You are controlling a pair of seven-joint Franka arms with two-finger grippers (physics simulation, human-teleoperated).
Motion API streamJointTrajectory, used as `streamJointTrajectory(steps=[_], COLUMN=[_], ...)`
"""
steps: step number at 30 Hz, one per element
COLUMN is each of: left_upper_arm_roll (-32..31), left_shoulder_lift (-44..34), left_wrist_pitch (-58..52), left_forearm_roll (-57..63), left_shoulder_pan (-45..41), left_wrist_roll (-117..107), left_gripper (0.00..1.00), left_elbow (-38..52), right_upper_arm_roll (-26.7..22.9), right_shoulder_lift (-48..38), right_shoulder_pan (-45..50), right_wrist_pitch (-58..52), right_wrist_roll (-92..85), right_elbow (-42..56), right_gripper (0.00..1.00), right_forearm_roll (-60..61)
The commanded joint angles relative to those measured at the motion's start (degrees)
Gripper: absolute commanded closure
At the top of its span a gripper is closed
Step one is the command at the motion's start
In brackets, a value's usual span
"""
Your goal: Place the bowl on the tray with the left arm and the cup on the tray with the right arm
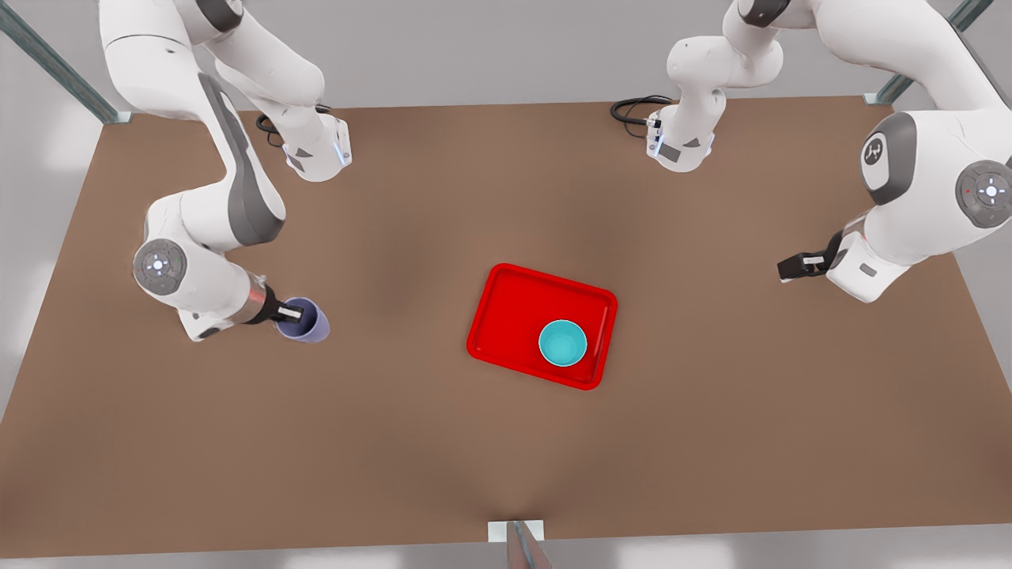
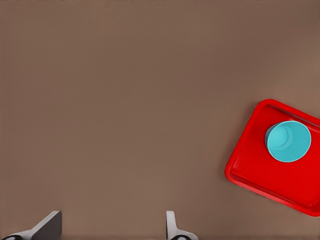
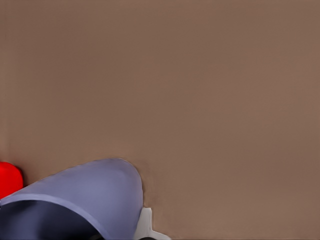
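Note:
The teal bowl [image 1: 563,343] [image 2: 288,141] sits inside the red tray [image 1: 506,304] [image 2: 250,167], toward the corner nearest the front view's lower right. At the front view's right my left gripper [image 1: 791,267] [image 2: 110,232] hangs open and empty, well away from the tray. The lavender cup [image 1: 307,322] [image 3: 95,192] is at the front view's left, far from the tray. My right gripper [image 1: 291,314] is shut on its rim, one finger [image 3: 145,225] on the outside wall. I cannot tell whether the cup touches the table. A corner of the tray [image 3: 9,179] shows past the cup.
The brown table [image 1: 395,442] stretches bare between the cup and the tray. Both arm bases [image 1: 320,150] [image 1: 680,142] stand along the far edge with black cables beside them. A small bracket [image 1: 515,531] sits at the near edge.

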Motion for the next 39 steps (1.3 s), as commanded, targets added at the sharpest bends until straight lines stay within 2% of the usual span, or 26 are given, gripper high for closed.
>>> streamJointTrajectory(steps=[1,3,6,8,10,12,18,23,33,39], left_upper_arm_roll=[0.0,0.0,0.0,0.0,0.0,0.0,0.0,0.0,0.0,0.0], left_shoulder_lift=[0.0,0.0,0.0,0.0,0.4,0.4,0.6,0.9,1.6,1.9], left_wrist_pitch=[0.0,-0.4,-0.7,-0.8,-0.8,-0.7,-0.5,-0.5,-0.6,-0.7], left_forearm_roll=[0.0,0.0,0.0,0.0,0.0,0.0,0.0,0.0,0.0,0.0], left_shoulder_pan=[-0.1,-0.1,-0.1,-0.1,-0.1,0.0,0.1,0.0,-0.1,-0.1], left_wrist_roll=[0.0,0.0,0.0,0.1,0.0,0.0,0.0,0.0,0.0,0.0], left_gripper=[0.00,0.00,0.00,0.00,0.00,0.00,0.00,0.00,0.00,0.00], left_elbow=[0.0,0.0,0.0,0.0,0.0,0.0,0.0,0.0,-0.1,-0.1], right_upper_arm_roll=[0.0,-0.3,-2.2,-18.1,-28.5,-34.3,-35.4,-35.3,-35.4,-35.4], right_shoulder_lift=[0.8,2.7,3.6,4.6,8.7,14.1,20.6,20.0,25.7,27.3], right_shoulder_pan=[0.9,8.1,13.8,30.1,41.7,49.0,57.4,57.9,59.0,58.9], right_wrist_pitch=[-0.2,-0.3,-0.7,-0.7,-0.8,0.1,9.4,9.4,18.2,18.7], right_wrist_roll=[1.2,8.5,9.1,8.4,8.2,8.3,15.6,16.8,16.7,16.7], right_elbow=[0.9,4.8,6.4,10.1,15.4,21.7,24.3,19.8,20.3,19.9], right_gripper=[0.79,0.79,0.79,0.79,0.79,0.79,0.79,0.79,0.79,0.79], right_forearm_roll=[-0.4,-1.1,-0.6,3.3,7.1,13.1,13.5,13.9,13.0,13.0])
